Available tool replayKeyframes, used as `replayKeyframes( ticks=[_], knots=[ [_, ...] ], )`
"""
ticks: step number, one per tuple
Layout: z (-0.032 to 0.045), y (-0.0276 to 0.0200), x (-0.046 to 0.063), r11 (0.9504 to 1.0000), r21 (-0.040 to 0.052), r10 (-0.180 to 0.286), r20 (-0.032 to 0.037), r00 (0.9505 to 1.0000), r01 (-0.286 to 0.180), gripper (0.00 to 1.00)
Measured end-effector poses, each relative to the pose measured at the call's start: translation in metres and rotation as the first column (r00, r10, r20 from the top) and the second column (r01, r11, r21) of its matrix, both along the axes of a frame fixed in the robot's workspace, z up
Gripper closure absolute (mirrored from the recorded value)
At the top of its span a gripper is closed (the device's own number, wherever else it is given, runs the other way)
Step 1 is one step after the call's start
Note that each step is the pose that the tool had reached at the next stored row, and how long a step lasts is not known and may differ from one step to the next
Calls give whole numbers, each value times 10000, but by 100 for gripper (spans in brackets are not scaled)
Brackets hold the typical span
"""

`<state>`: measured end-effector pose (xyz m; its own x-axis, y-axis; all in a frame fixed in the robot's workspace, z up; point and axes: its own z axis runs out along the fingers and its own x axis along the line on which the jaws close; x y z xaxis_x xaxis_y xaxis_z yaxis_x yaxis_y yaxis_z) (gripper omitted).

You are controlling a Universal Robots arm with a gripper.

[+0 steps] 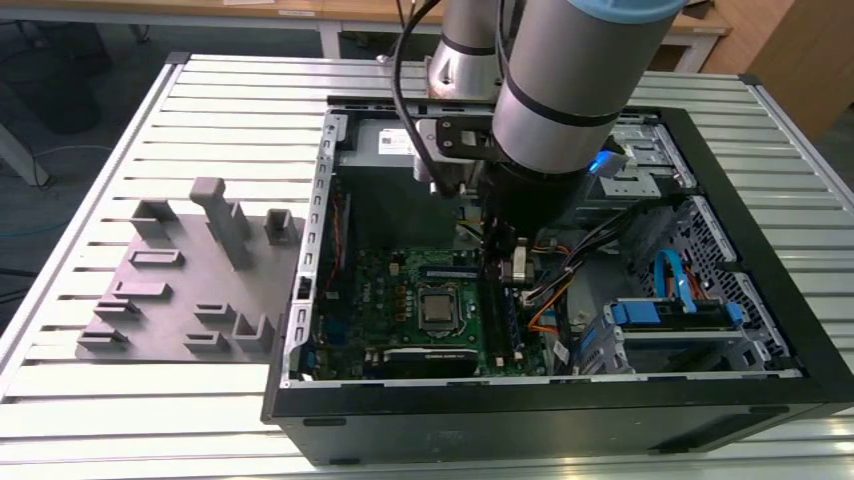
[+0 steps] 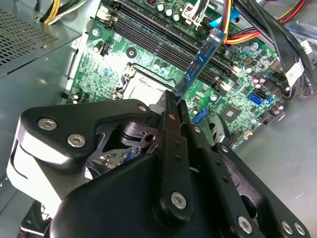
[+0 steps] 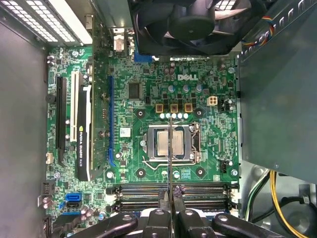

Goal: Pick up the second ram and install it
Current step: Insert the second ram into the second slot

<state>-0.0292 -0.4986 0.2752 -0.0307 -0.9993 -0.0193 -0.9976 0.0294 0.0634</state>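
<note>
My gripper (image 2: 176, 100) is shut on the second ram (image 2: 200, 57), a slim dark blue stick that juts out from between the fingertips. In the first wrist view the ram (image 3: 168, 148) appears edge-on as a thin line, hanging over the CPU socket (image 3: 168, 143) with the black memory slots (image 3: 208, 192) just in front of the gripper (image 3: 170, 202). In the exterior view the gripper (image 1: 515, 268) is lowered inside the open computer case (image 1: 534, 400), above the green motherboard (image 1: 400, 290) and close to its memory slots (image 1: 497, 320).
A grey fixture block (image 1: 187, 280) lies on the slatted table at the exterior view's left. Inside the case are a fan (image 3: 188, 25), a graphics card (image 3: 81, 124), bundled cables (image 2: 277, 34), a blue drive clip (image 1: 661, 312) and a light-blue cable (image 1: 671, 275).
</note>
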Motion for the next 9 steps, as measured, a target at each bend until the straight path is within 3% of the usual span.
replayKeyframes(
  ticks=[6, 9],
  knots=[
    [-1, 0, 0, 10000, 1, -61, 0, 10000, 61, 89],
    [-1, 0, 0, 9994, 0, -338, 0, 9994, 338, 89]
  ],
)
